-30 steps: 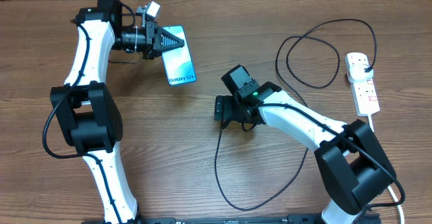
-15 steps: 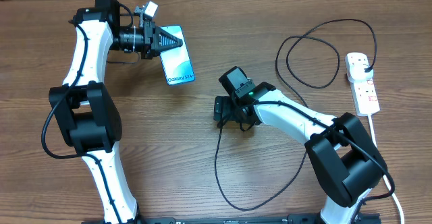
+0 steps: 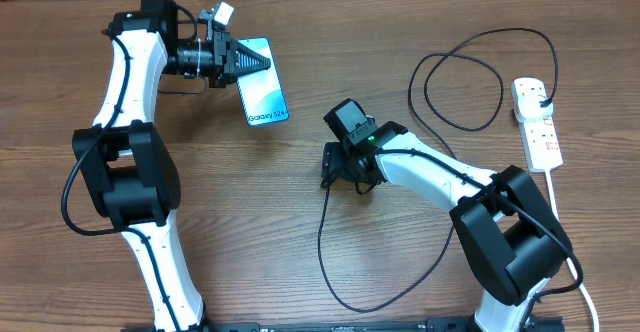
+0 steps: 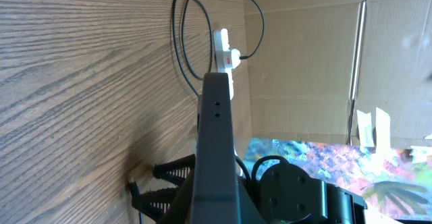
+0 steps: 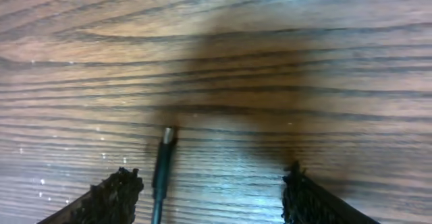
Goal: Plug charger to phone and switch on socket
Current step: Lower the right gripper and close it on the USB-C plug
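Note:
The phone (image 3: pixel 265 94), with a lit light-blue screen, is held up above the upper left of the wooden table. My left gripper (image 3: pixel 247 62) is shut on its far end; in the left wrist view the phone (image 4: pixel 216 129) shows edge-on between the jaws. The charger cable (image 3: pixel 322 234) runs from a small plug tip under my right gripper (image 3: pixel 326 165), loops along the front, and ends at a white plug in the socket (image 3: pixel 538 124) at the right edge. In the right wrist view the tip (image 5: pixel 164 158) lies on the wood between the open fingers (image 5: pixel 209 198), close to the left one.
The cable makes a wide loop (image 3: pixel 430 87) at the upper right, left of the socket, and another near the front edge (image 3: pixel 370 307). The socket (image 4: pixel 225 52) and the cable loop (image 4: pixel 181 48) show far off in the left wrist view. A cardboard wall stands behind the table.
My right arm has shifted slightly, with its gripper a little lower over the cable tip. The left arm and the phone have not moved.

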`<state>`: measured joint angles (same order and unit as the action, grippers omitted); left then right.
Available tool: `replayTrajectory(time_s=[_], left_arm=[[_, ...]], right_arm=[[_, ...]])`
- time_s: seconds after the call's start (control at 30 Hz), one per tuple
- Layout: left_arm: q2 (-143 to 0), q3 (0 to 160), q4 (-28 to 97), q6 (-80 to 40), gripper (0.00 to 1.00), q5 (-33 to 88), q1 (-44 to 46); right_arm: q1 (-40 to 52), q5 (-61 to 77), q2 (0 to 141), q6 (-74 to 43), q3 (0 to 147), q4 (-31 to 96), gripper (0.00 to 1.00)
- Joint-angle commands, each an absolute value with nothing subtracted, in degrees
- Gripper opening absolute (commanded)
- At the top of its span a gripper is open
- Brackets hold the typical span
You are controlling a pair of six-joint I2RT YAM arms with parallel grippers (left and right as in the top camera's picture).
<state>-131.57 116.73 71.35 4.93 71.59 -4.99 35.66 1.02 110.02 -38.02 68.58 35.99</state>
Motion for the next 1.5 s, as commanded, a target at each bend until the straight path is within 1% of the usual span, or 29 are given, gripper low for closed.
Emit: replayTrajectory(time_s=[0.0,0.37,0.63,0.7,0.77,0.97,1.03,1.07,1.1,1.3,1.47], left_arm=[[-128.8,117.9,71.5,6.2,0.04,74.6,-5.4],[-128.8,117.9,71.8,6.2,0.04,74.6,-5.4],[-128.8,117.9,71.8,5.6,0.04,74.6,-5.4],[-128.8,117.9,71.8,5.6,0.04,74.6,-5.4],[-128.8,117.9,71.8,5.6,0.04,74.6,-5.4],[-128.8,117.9,71.8,5.6,0.04,74.6,-5.4],[-128.8,117.9,71.8,5.5,0.04,74.6,-5.4],[-128.8,117.9,71.8,5.5,0.04,74.6,-5.4],[-128.8,117.9,71.8,5.5,0.04,74.6,-5.4],[-128.8,117.9,71.8,5.5,0.04,74.6,-5.4],[-128.8,117.9,71.8,5.5,0.04,74.6,-5.4]], right_arm=[[36.0,-1.5,111.5,-39.3,70.5,37.0,0.70],[37.3,-5.4,115.4,-42.3,75.7,44.6,0.65],[37.9,-6.6,115.8,-48.6,76.6,48.4,0.63],[37.9,-6.5,115.8,-49.8,76.6,48.8,0.62],[37.9,-6.4,115.8,-49.8,76.6,48.9,0.58],[37.9,-6.5,115.8,-51.0,76.6,49.1,0.41],[37.9,-6.5,115.8,-51.0,76.6,48.9,0.37],[37.9,-6.5,115.8,-51.0,76.6,48.8,0.32],[37.9,-6.6,115.8,-51.1,76.6,48.7,0.30],[37.8,-7.1,115.8,-52.5,76.6,48.2,0.24],[37.3,-7.1,115.8,-52.8,76.6,48.1,0.23]])
